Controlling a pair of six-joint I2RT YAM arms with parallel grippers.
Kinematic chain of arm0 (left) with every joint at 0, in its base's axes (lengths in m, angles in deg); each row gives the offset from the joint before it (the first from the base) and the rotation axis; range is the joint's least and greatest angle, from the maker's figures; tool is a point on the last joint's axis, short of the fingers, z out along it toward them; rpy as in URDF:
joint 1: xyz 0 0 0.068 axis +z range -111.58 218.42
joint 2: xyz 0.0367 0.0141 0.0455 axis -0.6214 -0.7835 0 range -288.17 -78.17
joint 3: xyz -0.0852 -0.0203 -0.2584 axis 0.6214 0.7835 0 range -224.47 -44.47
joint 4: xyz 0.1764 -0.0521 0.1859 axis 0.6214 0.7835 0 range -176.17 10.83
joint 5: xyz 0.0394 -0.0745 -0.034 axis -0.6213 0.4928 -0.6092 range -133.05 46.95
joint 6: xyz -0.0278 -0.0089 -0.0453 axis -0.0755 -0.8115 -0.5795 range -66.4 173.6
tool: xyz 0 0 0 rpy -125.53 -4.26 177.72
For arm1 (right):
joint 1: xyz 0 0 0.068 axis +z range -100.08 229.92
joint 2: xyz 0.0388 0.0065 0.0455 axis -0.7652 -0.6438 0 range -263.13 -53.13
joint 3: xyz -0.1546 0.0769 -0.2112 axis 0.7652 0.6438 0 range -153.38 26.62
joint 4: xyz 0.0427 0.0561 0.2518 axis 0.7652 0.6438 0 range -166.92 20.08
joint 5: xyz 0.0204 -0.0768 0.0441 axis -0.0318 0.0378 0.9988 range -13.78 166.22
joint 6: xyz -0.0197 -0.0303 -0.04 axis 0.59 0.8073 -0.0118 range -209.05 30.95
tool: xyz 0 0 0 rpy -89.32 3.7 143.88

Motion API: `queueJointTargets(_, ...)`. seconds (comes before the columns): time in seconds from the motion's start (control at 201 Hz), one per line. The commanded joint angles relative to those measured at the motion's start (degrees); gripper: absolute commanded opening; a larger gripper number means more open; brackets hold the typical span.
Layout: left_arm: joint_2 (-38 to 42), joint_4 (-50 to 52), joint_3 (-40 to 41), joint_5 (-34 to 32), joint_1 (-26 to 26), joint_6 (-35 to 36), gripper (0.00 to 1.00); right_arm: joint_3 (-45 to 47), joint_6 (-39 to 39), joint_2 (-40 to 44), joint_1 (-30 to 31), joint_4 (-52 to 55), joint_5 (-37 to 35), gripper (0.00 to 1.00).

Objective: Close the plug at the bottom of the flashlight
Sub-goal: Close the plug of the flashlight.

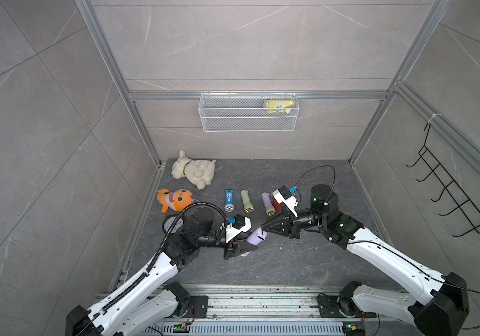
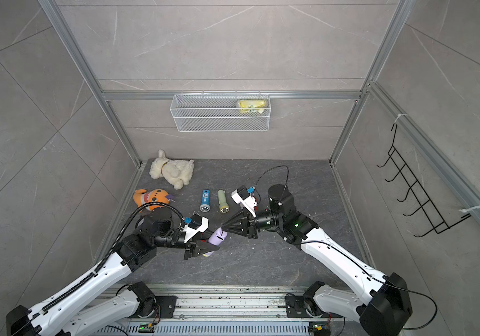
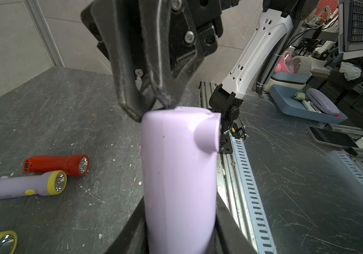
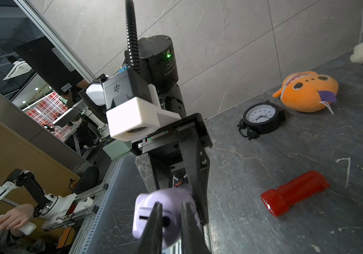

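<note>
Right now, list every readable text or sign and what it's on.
No words read clearly.
Star sign: camera on the left arm.
Clock numerals: too small.
Blue flashlight logo: blurred.
Motor print: too small.

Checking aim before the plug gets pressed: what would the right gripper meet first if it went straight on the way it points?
The bottom end of the lilac flashlight; the right gripper seems right at it, perhaps touching; depth unclear.
</note>
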Motion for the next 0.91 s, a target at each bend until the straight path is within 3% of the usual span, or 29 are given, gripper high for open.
queueJointTargets(0.0, 1.54, -4.92, -3.08, 2.15, 0.11, 0.61, 0.00, 1.52, -0.01, -0.59, 0.64, -0.03, 1.14, 0.11)
queueJointTargets(0.214, 1.94, -4.85, -3.04, 2.40, 0.06, 0.54, 0.00, 1.29, 0.57, -0.62, 0.63, 0.67, 0.54, 0.12)
queueJointTargets(0.503, 2.61, -4.32, -3.00, 2.66, 0.16, 0.76, 0.00, -4.24, 9.83, 1.05, 0.56, 13.65, -3.16, 0.20)
queueJointTargets(0.906, 2.58, -3.96, -2.96, 2.78, 0.14, 1.11, 0.00, -5.24, 8.51, 1.38, 0.55, 12.88, 0.47, 0.36)
